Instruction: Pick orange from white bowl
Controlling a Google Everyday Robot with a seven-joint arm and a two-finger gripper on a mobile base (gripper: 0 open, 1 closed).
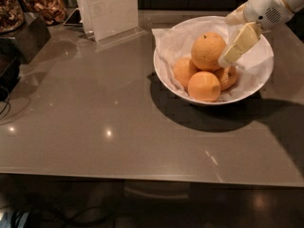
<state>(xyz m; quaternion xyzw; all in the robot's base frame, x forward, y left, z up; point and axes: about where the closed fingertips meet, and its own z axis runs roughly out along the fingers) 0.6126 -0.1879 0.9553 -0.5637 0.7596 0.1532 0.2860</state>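
The orange [207,50], the largest and yellowish, sits on top of three smaller, deeper-orange fruits [204,86] in the white bowl [164,75], which is lined with crinkled white paper. My gripper [227,40] comes in from the top right, over the bowl's right half. It is open and empty. Its lower cream finger [239,44] slants down-left, with its tip close beside the right side of the orange. The other finger [235,17] shows higher up, near the bowl's back rim. I cannot tell whether the lower tip touches the orange.
The bowl stands on a glossy grey-brown counter [95,122]. A white upright sign holder [108,11] stands at the back left of the bowl. A dark box [21,37] and containers of dried food [45,6] are at the far left.
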